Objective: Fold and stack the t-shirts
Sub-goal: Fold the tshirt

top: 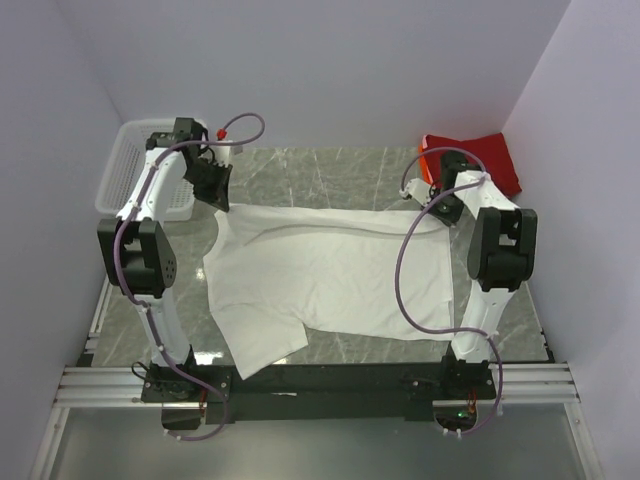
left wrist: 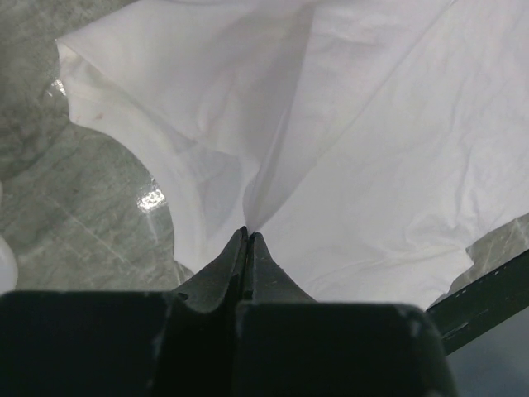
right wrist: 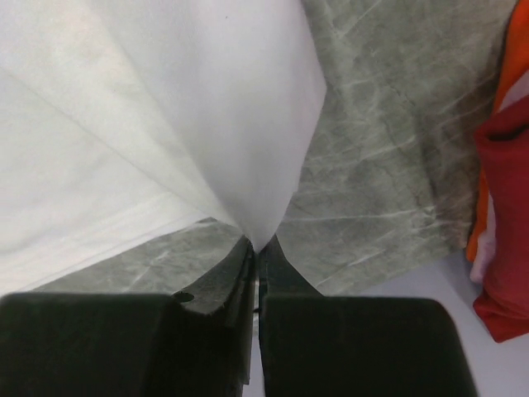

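White shirt point(top: 330, 275) lies spread across the middle of the counter point(top: 330, 170). I have the left tool point(left wrist: 249, 236) clenched on its far left edge and the right tool point(right wrist: 259, 244) clenched on its far right corner. By my reading the first fold is only starting. The red shirt point(top: 480, 160) sits folded on an orange one at the far right, and stacking has begun.
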